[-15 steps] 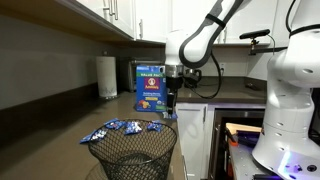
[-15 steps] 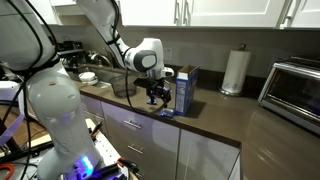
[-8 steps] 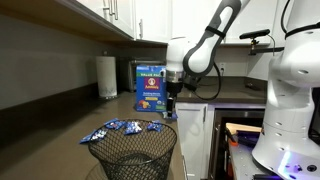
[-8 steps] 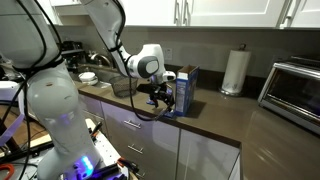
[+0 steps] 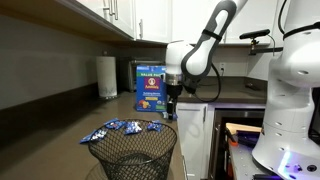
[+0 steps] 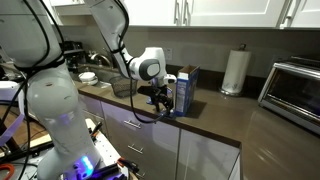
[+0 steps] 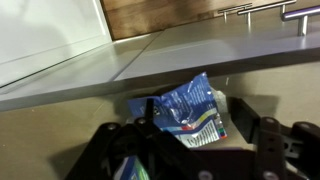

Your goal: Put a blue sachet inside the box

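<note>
The claw (image 7: 192, 138) looks open around a blue sachet (image 7: 190, 112), its fingers wide apart, just beside the box (image 5: 150, 87).

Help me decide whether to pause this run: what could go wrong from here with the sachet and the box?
1. The gripper hangs low beside the box, below its top; a sideways move before lifting could knock the tall carton over.
2. In the wrist view the blue sachet looks crumpled between the fingers, so it might slip out on the way.
3. The box top is open with its flaps up; the sachet could catch on a raised flap.
</note>
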